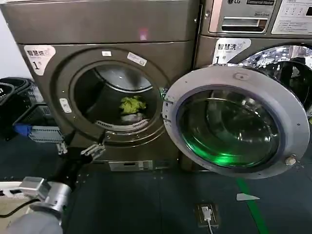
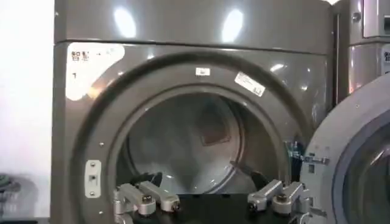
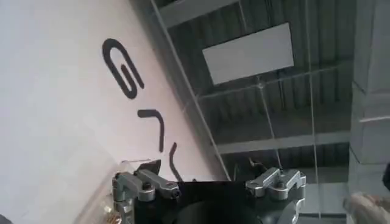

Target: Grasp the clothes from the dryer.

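The dryer (image 1: 107, 83), the big bronze-grey front-loader with the "1" sticker (image 1: 39, 57) on its upper left corner, has its porthole wide open. Its silver-rimmed glass door (image 1: 236, 122) is swung out to the right, hanging in front of the neighbouring LG machine (image 1: 253, 29).

The clothes (image 1: 132, 108) sit low in the drum, towards the front: a lime yellow-green piece on top with a pale whitish piece tucked right under it. Nothing is touching them.

The left arm reaches up from the lower left corner of the head view, forearm angled up and to the right, with the left end effector (image 1: 82, 150) below and left of the porthole, outside the drum and well short of the clothes. In the left wrist view the left end effector (image 2: 210, 201) points straight at the round opening, fingers (image 2: 146, 199) spread wide apart with nothing between them.

The right end effector (image 3: 207, 185) in its own wrist view is aimed up at a ceiling and a white wall with dark lettering, well away from the dryer. Its fingers are also apart and empty.

A couple of dark baskets (image 1: 19, 105) sit on the floor left of the dryer.
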You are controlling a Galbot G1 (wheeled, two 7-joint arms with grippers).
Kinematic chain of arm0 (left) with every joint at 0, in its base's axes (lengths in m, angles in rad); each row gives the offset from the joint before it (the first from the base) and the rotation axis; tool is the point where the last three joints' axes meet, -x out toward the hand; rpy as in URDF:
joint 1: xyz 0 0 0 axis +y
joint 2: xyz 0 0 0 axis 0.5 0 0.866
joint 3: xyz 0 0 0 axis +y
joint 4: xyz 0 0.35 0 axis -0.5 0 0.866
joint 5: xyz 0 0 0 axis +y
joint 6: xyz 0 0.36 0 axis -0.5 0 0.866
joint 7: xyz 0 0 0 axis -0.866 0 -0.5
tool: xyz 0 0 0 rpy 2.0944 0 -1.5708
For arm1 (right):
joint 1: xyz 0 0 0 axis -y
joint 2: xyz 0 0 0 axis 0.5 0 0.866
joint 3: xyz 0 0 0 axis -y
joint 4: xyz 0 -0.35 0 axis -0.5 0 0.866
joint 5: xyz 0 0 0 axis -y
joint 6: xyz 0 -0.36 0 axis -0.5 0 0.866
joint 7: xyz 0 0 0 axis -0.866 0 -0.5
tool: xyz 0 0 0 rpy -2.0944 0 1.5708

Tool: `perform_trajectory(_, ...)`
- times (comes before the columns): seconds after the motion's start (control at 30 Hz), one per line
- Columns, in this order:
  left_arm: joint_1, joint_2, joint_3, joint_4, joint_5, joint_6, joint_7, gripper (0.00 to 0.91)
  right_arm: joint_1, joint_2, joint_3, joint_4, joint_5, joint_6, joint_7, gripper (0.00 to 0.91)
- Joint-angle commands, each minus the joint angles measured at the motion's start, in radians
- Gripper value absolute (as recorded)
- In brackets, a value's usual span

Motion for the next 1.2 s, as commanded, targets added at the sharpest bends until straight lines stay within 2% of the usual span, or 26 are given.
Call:
perform_trajectory(0.03, 0.000, 0.001, 0.000, 0.001, -0.001, 0.000, 0.001, 0.907, 0.000, 0.000, 0.000, 0.000, 0.001, 0.002, -0.001, 0.907)
perform_trajectory(1.2, -0.001, 0.002, 0.002, 0.006, 0.005, -0.003, 0.006, 0.907, 0.000, 0.004, -0.001, 0.001, 0.004, 0.008, -0.004, 0.907)
